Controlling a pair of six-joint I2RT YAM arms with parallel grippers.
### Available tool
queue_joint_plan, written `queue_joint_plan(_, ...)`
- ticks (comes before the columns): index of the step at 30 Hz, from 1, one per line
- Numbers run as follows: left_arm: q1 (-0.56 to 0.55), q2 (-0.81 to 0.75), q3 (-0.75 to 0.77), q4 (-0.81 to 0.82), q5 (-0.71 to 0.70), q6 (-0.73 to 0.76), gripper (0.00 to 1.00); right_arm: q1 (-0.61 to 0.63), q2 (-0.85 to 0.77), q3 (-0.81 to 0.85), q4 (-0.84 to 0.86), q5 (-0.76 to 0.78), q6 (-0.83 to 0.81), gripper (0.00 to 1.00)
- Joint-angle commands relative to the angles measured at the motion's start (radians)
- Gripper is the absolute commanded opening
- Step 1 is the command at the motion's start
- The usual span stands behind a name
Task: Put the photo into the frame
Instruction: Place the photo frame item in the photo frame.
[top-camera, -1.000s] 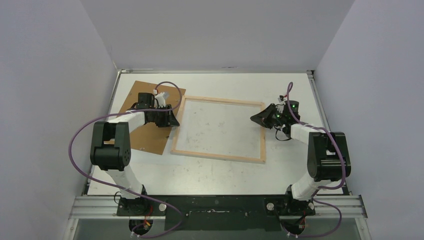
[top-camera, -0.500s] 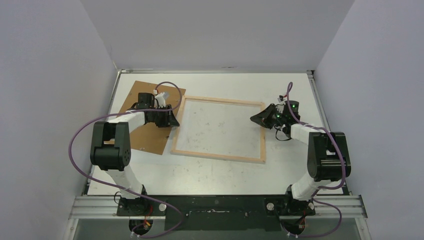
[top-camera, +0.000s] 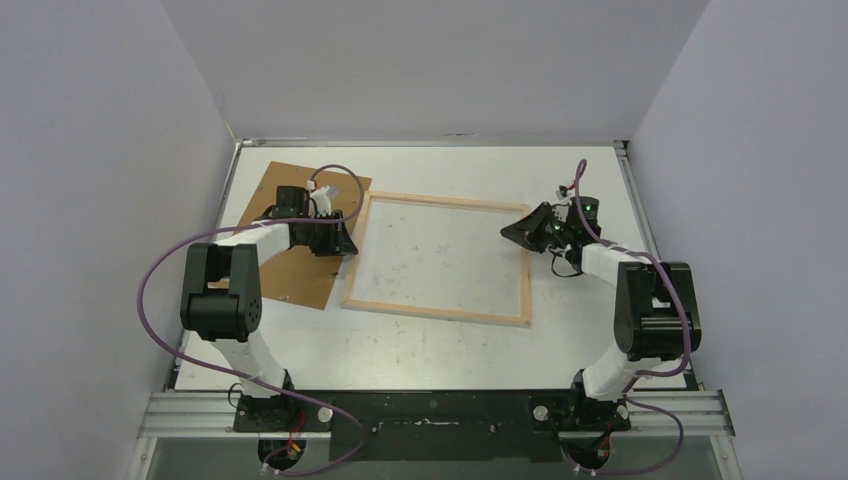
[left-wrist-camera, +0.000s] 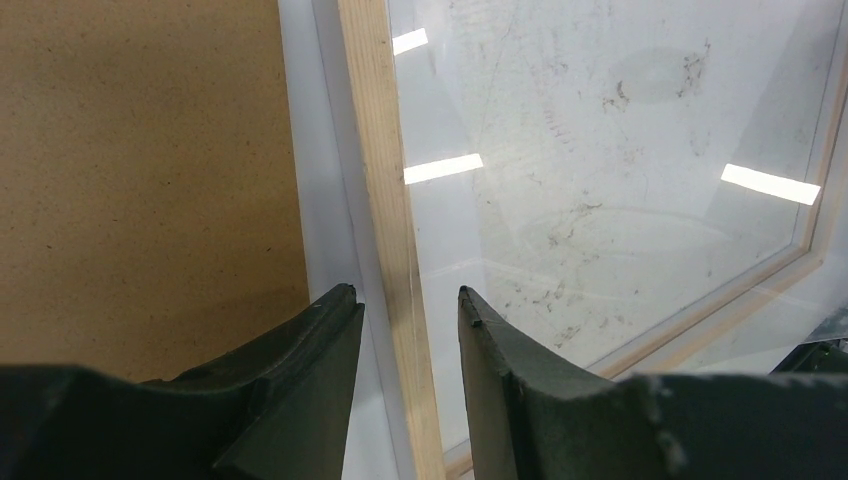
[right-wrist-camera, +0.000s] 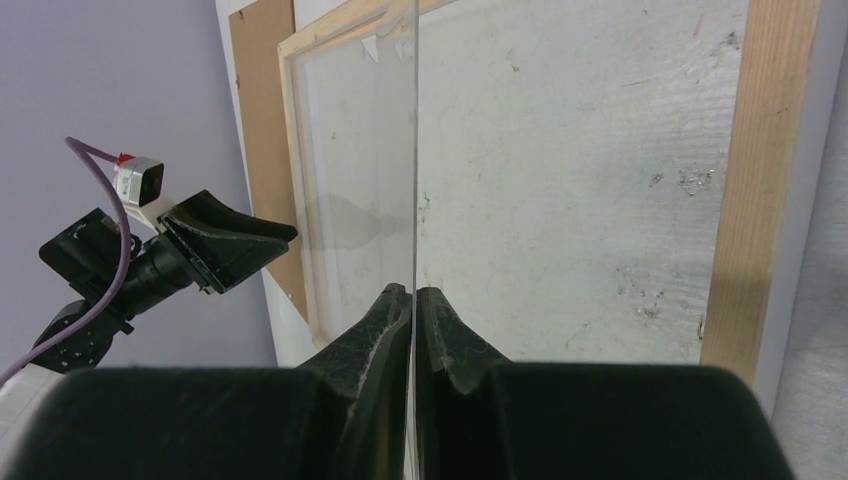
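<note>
right gripper (right-wrist-camera: 413, 292): jaws pinched fully together on the edge of the clear pane (right-wrist-camera: 415, 150), which shows in its wrist view as a hairline running straight up from the tips. Grip is at the pane's right edge, just inside the right bar of the frame (top-camera: 437, 312)

left gripper (left-wrist-camera: 408, 300): jaws part-way apart, straddling the frame's left bar with bare gaps either side, so not clamped on anything I can see

frame lies flat mid-table, slightly skewed. photo isn't in any view, so can't say where it is

handling, my read:
- pane: thin, rigid, slick, likely brittle. Edge pinch is the only hold, and it could slip or flex if tilted fast
- frame: light, narrow pale wood bars, will skate on the table (top-camera: 400, 350) if nudged. Pin a bar from above
- photo: paper, so floppy and light. Take it at a margin and slide it in flat, don't lift by one corner

room:
- backing board (top-camera: 305, 275) sits just left of the frame, almost touching the left bar, under the left arm
- bare table in front of the frame and to its right
- side walls close in on both arms, so swing the pane toward the near side rather than outward
</note>
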Motion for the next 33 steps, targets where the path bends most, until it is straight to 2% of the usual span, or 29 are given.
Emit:
queue_joint_plan(1, -0.005, -0.012, 0.018, 0.005, 0.007, 0.016, 0.39, -0.001, 0.011, 0.049, 0.056, -0.019, 0.006, 0.05)
queue_joint_plan(33, -0.035, -0.074, -0.032, -0.041, 0.020, 0.048, 0.38, 0.003, 0.046, 0.132, -0.004, -0.062, -0.048, 0.05)
